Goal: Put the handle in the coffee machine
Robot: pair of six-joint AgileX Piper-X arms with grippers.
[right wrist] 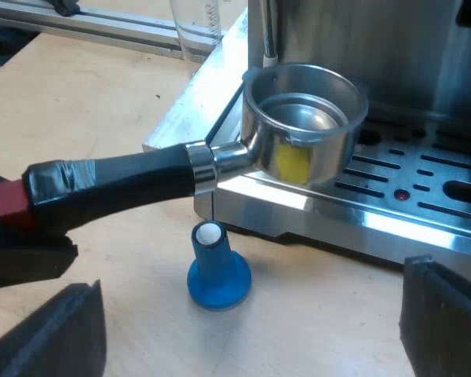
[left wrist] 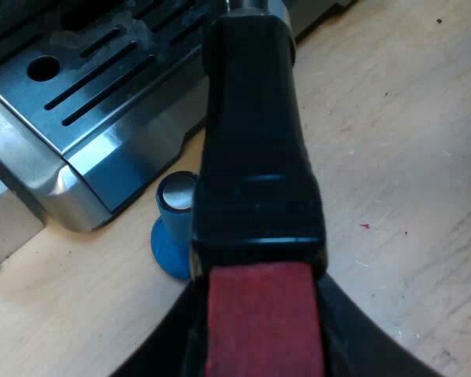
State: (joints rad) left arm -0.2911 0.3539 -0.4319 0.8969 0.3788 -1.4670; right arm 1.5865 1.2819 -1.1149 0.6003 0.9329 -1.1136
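My left tool (left wrist: 259, 345) clenches the holder (right wrist: 298, 129) by its red end, basket level over the espresso machine (right wrist: 424, 55), I judge for lifting into its front. My right tool (right wrist: 251, 334) hangs released near the blue tamper (right wrist: 217, 271).

The holder (right wrist: 220, 161) hangs over the machine's drip tray (right wrist: 392, 216), blue tamper (right wrist: 217, 267) standing below.

One espresso machine (right wrist: 392, 47), one slotted drip tray (right wrist: 424, 192) on its front. One metal holder (right wrist: 302, 129): one dark handle, one red end. One blue tamper (right wrist: 217, 271). One measuring glass (right wrist: 195, 27). One bench (right wrist: 86, 102). One right gripper (right wrist: 247, 334), two black fingers (right wrist: 443, 318). One left gripper (left wrist: 263, 330), two black fingers (left wrist: 161, 349) too. Both wrist views give the same count for machine, holder and tamper: one of each.
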